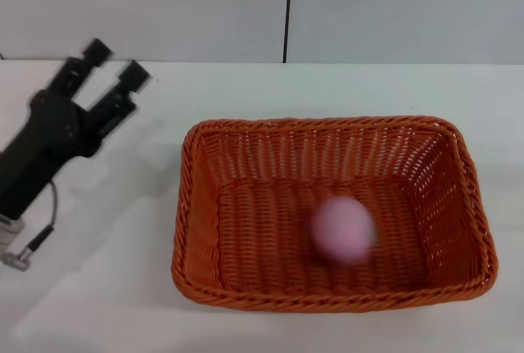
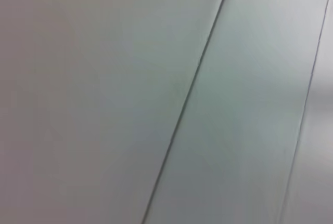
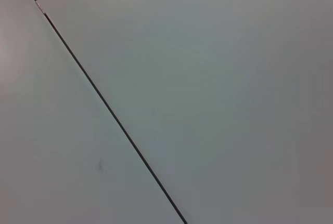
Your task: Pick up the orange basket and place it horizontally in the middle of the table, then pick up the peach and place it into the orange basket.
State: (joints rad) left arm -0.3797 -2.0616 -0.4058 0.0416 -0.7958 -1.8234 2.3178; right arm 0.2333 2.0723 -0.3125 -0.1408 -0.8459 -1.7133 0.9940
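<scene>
The orange basket (image 1: 332,214) lies lengthwise across the white table (image 1: 270,91), near its middle. Inside it, right of centre on the woven floor, is the pale-pink peach (image 1: 343,228), blurred as if moving. My left gripper (image 1: 115,69) is raised at the far left, well away from the basket, its two black fingers spread open with nothing between them. My right gripper shows in no view. Both wrist views show only grey wall panels with dark seams.
A grey panelled wall (image 1: 164,9) with a dark vertical seam (image 1: 287,9) stands behind the table. A cable and plug (image 1: 29,248) hang from my left arm at the left edge.
</scene>
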